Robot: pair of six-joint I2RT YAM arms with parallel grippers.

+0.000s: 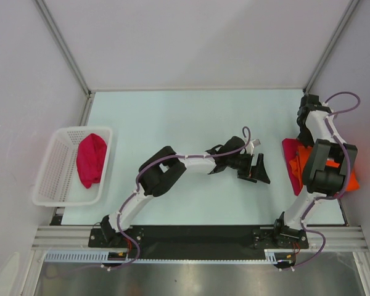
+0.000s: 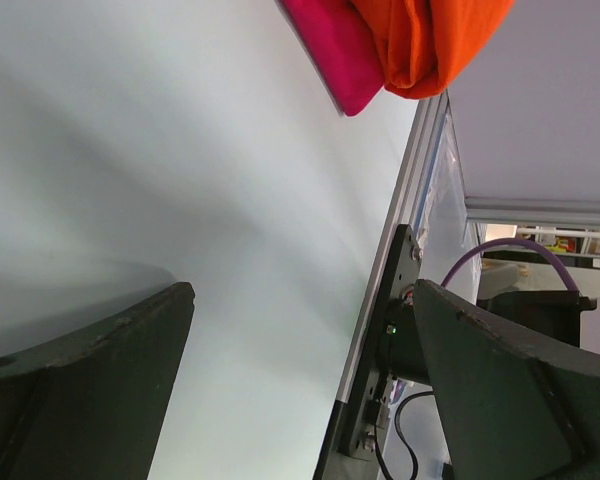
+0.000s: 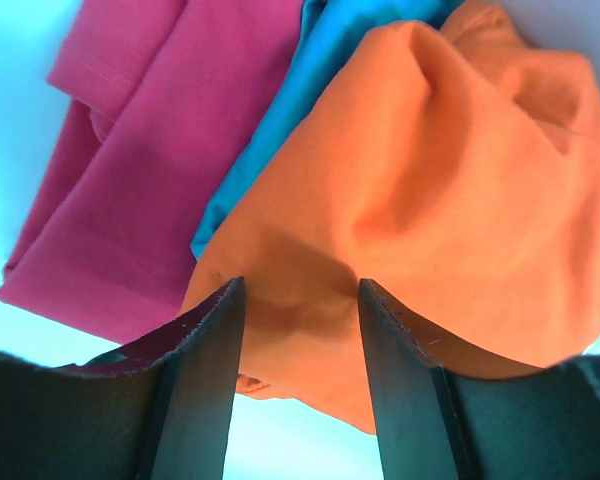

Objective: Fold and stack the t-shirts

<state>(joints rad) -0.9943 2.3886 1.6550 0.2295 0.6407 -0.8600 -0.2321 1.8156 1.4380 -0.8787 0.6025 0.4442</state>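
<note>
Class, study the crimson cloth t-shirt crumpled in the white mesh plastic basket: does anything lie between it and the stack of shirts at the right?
Yes: the wall of the white mesh basket around the crimson t-shirt, then the left arm across the table, its open left gripper short of the stack.

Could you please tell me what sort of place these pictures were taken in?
Most likely a laboratory robot cell, not a home: a pale table boxed in by plain white wall panels on metal frame posts, with two black-and-white robot arms bolted at its near edge.
</note>
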